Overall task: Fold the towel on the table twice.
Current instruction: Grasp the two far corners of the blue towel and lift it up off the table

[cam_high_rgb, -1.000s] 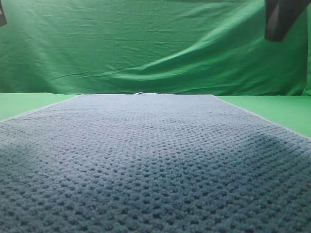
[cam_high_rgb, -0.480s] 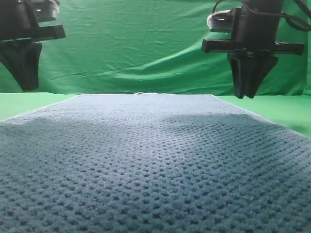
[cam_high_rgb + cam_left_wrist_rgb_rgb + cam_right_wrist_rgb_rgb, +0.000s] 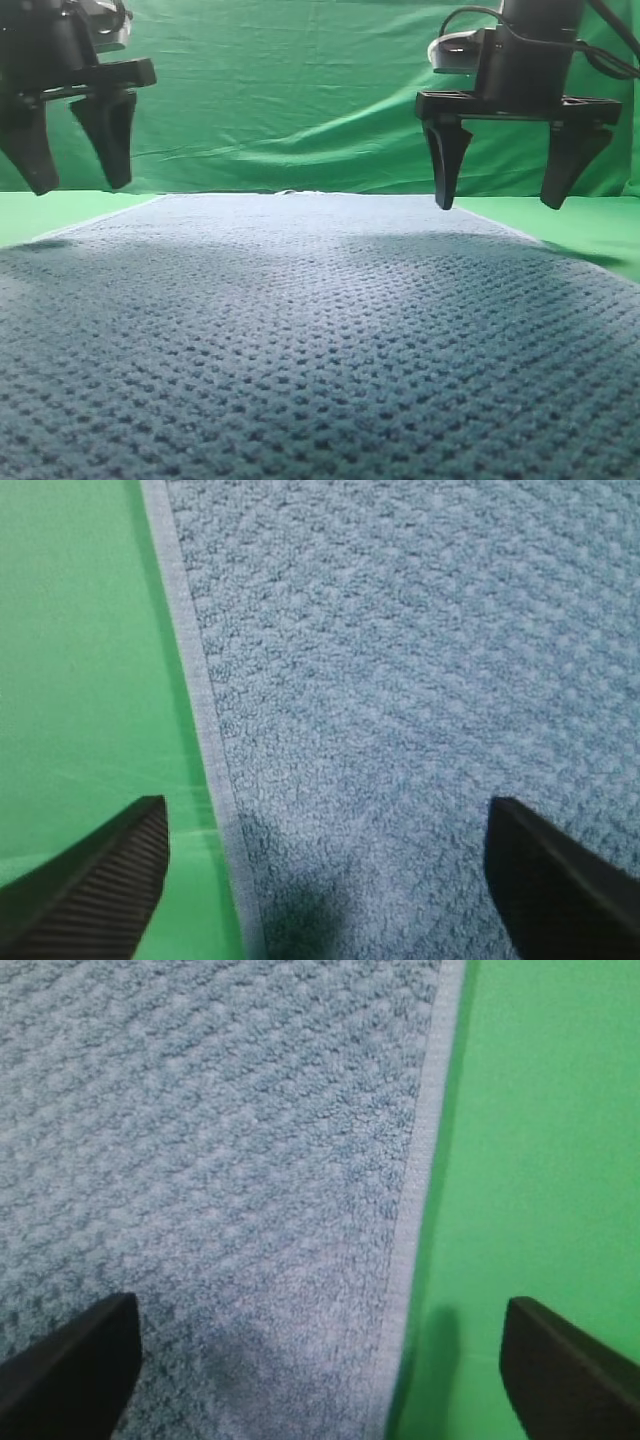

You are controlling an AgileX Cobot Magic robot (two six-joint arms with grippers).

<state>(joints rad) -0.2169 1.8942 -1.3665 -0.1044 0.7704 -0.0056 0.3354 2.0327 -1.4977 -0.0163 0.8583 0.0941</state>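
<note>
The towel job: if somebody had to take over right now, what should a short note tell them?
Left gripper: open, empty, above the towel's left edge.
Right gripper: open, empty, above the right edge.
Towel: spread flat on the table; its pale edge lies between each gripper's fingers in the wrist views.
Done: neither fold, nothing grasped.
Left: lower, take both edges, fold once, then again.

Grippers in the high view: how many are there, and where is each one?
2. The left gripper hangs open above the towel's left edge; the right gripper hangs open above its right edge. Neither touches it.
</note>
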